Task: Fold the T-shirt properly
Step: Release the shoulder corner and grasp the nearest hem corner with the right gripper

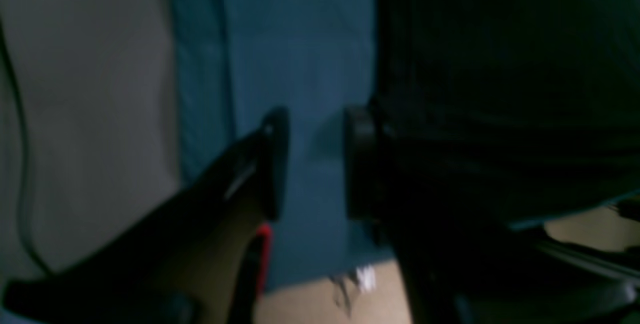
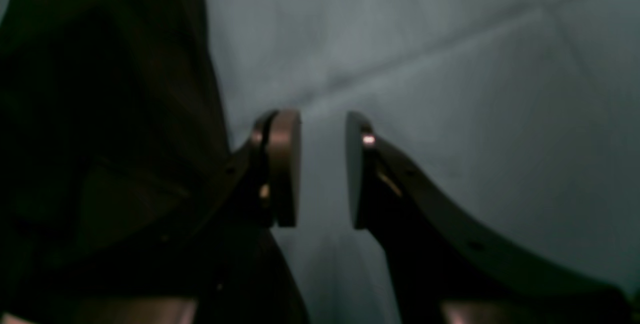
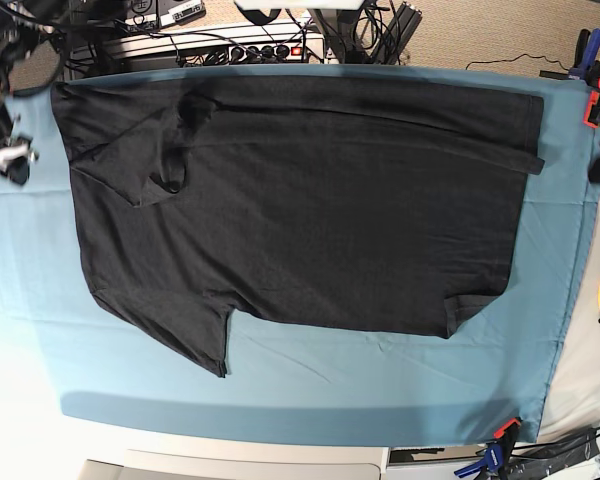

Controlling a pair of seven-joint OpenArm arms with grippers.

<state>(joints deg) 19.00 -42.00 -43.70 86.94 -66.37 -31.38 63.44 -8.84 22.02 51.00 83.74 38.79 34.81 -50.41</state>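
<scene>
Two grippers are visible, each with its jaws parted and nothing between them. The T-shirt [image 3: 300, 200] lies spread on the teal table cloth [image 3: 310, 385], plain black side up, covering most of the cloth's far and central area in the base view. One sleeve [image 3: 185, 335] points toward the near edge on that view's left, and a folded-over section [image 3: 145, 150] sits at the far left corner.

The left gripper [image 1: 315, 164] hovers over bare table cloth just beside the shirt's edge; black fabric fills the wrist view on the far side of one finger [image 1: 361, 164], but they do not touch. The right gripper [image 2: 322, 169] is released above bare cloth, with dark shirt fabric [image 2: 100, 113] just beside its other finger [image 2: 282, 169]. There is no contact there either.
</scene>
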